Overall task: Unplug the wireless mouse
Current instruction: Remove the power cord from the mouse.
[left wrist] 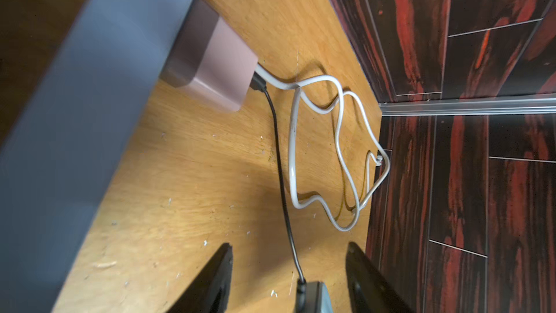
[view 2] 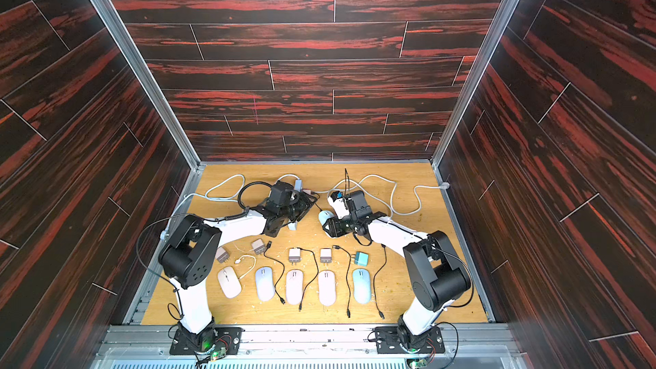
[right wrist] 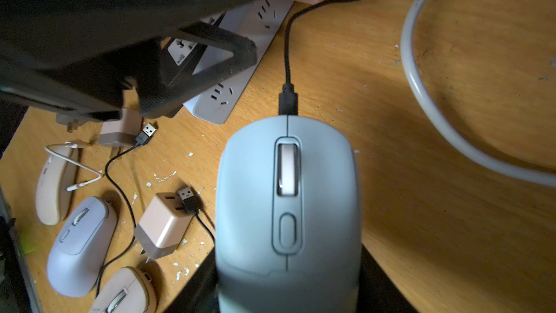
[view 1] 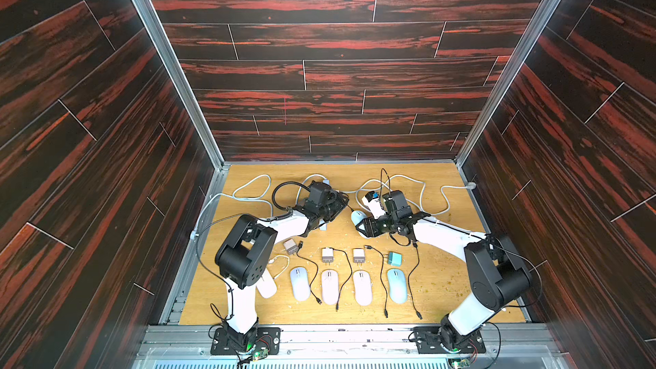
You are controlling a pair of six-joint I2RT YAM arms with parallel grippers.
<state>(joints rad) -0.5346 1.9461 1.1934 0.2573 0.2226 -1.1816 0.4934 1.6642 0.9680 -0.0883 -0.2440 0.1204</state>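
Toward the back of the tabletop (view 1: 443, 278), the right tool (view 1: 360, 225) is clamping the blue-grey mouse (right wrist: 287, 206) by its sides. A black cable (right wrist: 285, 49) is running from the mouse's nose to a pink charger (left wrist: 216, 64) sitting in the power strip (right wrist: 264, 22). The left tool (left wrist: 289, 246) is hanging empty by the strip, jaws apart, with the plug (right wrist: 288, 102) showing ahead between them.

If it ends up pinching the thin cable rather than the plug, a pull is likely dragging the charger or strip along. A crooked pull risks twisting the mouse loose.

- Mice: six, counting five spare mice (view 2: 294, 287) lying in a front row.
- Chargers: six, counting five loose chargers (view 2: 294, 255).
- Cables: six, counting five loose cables (right wrist: 188, 197).
- Strips: one.
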